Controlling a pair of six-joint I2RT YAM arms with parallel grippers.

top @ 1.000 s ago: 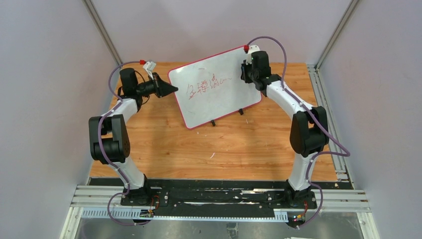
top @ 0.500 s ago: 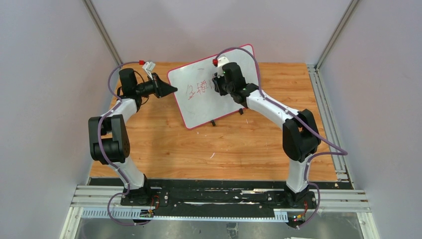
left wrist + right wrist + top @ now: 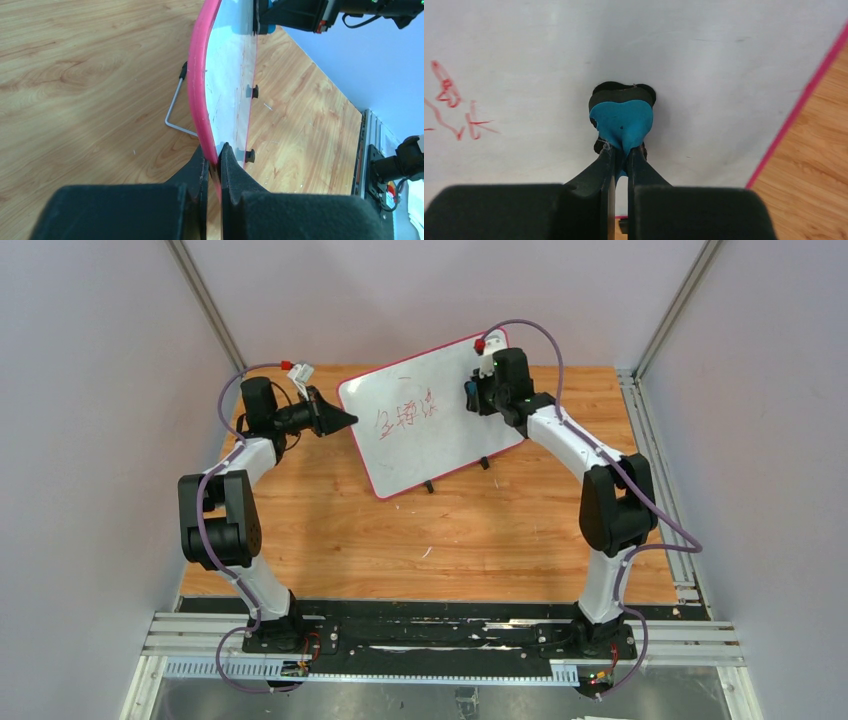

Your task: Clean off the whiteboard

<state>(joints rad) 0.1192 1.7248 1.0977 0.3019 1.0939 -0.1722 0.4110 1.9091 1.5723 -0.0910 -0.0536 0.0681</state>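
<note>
The whiteboard (image 3: 430,425) stands tilted at the back of the table, white with a red-pink frame, two black feet and red handwriting (image 3: 405,412) on its left half. My left gripper (image 3: 345,420) is shut on the board's left frame edge (image 3: 202,100). My right gripper (image 3: 472,395) is shut on a blue-and-black eraser (image 3: 622,117) and presses it against the board's upper right part. In the right wrist view the red writing (image 3: 451,107) lies left of the eraser, and the board face (image 3: 704,75) around it is white.
The wooden table (image 3: 460,530) extends in front of the board. A thin metal stand wire (image 3: 172,112) props the board from behind. Grey walls enclose the cell on the left, back and right. A metal rail (image 3: 655,450) runs along the table's right edge.
My right gripper swept left across the board with the eraser, then back to the upper right. The rightmost red writing is gone. My left gripper has not moved.
</note>
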